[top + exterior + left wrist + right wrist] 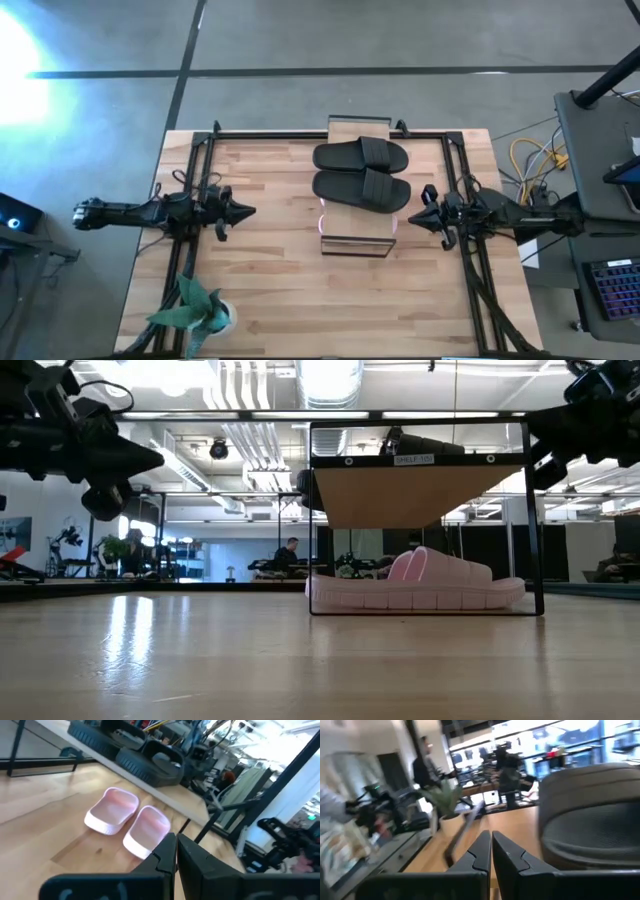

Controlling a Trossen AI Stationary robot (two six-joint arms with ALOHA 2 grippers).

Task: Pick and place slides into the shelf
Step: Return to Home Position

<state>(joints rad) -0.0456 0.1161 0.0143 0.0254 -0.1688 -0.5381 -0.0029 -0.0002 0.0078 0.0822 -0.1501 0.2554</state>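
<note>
Right gripper (pixel 411 216), pinched closed and empty, hangs just beside the shelf (pixel 356 243); a careless swing could clip its frame and shake the black slides (pixel 362 188) off the top. Pink slides (pixel 430 585) lie underneath; the left gripper (pixel 250 211), also closed, waits well apart.

Black slides (pixel 362 188) lie side by side atop the shelf (pixel 358 127) at the bench's (pixel 260 250) far edge; pink slides (pixel 420 582) underneath.

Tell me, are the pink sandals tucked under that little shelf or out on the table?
Under it. In the low view the pink slides sit inside the frame of the shelf, beneath its wooden plank.
</note>
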